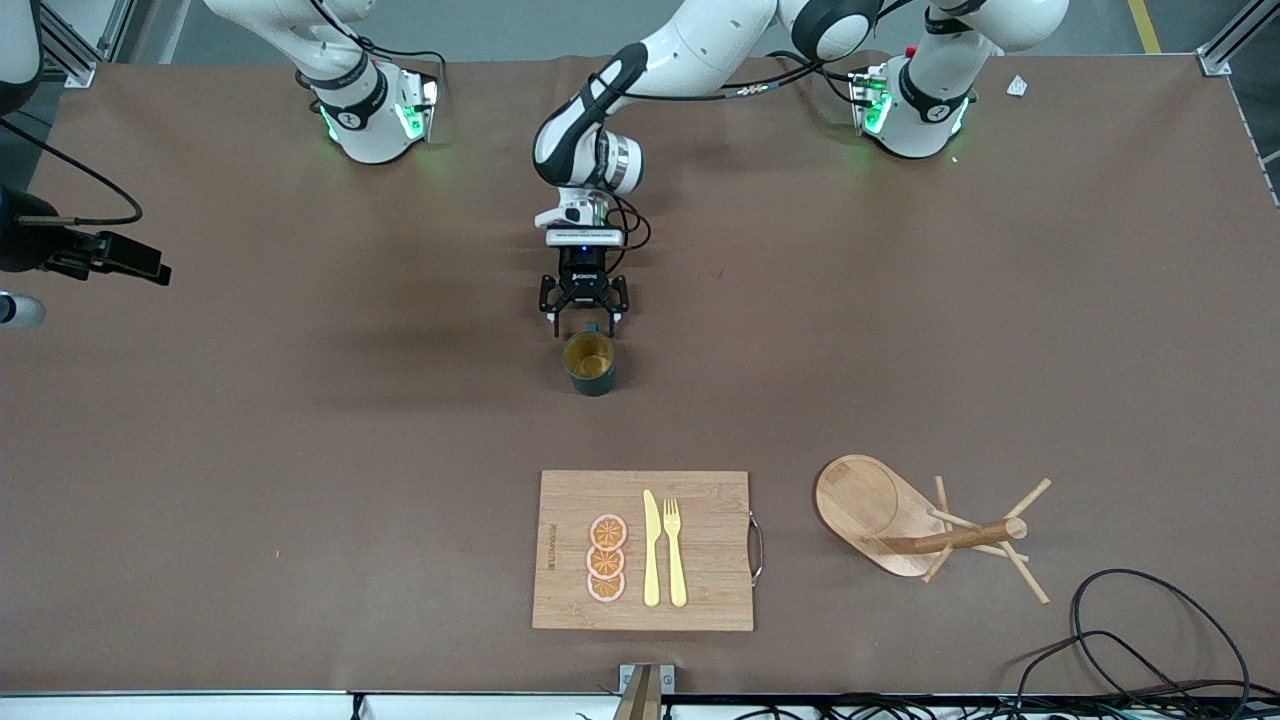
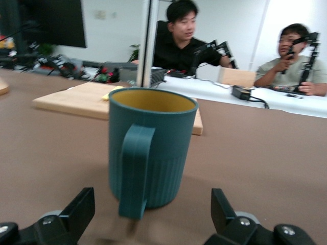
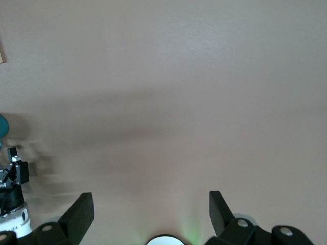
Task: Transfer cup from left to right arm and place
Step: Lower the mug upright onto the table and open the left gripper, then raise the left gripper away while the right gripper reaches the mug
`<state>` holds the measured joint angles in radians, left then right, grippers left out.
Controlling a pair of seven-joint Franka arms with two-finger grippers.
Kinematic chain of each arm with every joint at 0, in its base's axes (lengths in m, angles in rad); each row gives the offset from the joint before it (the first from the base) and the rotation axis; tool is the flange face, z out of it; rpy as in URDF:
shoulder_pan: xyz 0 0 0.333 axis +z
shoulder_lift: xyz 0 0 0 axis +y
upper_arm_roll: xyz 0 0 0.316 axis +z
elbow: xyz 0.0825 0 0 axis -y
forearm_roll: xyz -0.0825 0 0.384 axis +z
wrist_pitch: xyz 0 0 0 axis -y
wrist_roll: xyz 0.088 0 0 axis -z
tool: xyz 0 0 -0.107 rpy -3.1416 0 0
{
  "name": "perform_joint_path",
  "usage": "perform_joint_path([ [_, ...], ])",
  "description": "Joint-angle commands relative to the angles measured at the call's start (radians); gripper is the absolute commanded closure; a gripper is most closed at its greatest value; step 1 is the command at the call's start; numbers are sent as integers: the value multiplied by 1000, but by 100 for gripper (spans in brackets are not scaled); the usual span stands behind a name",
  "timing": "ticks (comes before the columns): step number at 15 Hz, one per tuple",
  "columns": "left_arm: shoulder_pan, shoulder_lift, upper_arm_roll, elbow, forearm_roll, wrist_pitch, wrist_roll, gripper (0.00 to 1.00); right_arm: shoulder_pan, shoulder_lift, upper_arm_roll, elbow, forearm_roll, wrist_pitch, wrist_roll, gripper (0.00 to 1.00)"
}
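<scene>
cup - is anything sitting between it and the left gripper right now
Nothing visible. The cup stands upright on the table, and the left gripper is open right next to it, fingers apart from it, handle facing the gap. Only bare table lies between them.

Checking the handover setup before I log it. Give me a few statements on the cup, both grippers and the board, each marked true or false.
1. The cup stands upright on the table. True.
2. The left gripper is shut on the cup's handle. False: its fingers are open, apart from the cup.
3. The right gripper holds the cup. False: it is open and empty, over bare table.
4. The knife and fork lie side by side on the cutting board. True.
5. The peg rack holds a cup. False: nothing hangs on it.
</scene>
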<state>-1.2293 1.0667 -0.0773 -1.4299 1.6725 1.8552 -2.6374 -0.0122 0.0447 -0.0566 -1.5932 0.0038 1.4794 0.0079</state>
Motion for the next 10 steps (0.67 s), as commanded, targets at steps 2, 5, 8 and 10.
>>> perform_joint_path([
  [2, -2, -103, -52, -1, -152, -42, 27, 0, 57, 0, 1, -22, 4, 19, 90, 0],
  [5, -2, -189, -61, 0, -328, -42, 98, 0, 98, 27, 1, -27, 4, 35, 113, 0],
  [8, 5, -286, -61, 2, -499, -44, 209, 0, 113, 30, 1, -68, 19, 96, 121, 0],
  [10, 17, -348, -52, 2, -583, -44, 264, 0, 113, 30, 1, -112, 36, 157, 145, 0],
])
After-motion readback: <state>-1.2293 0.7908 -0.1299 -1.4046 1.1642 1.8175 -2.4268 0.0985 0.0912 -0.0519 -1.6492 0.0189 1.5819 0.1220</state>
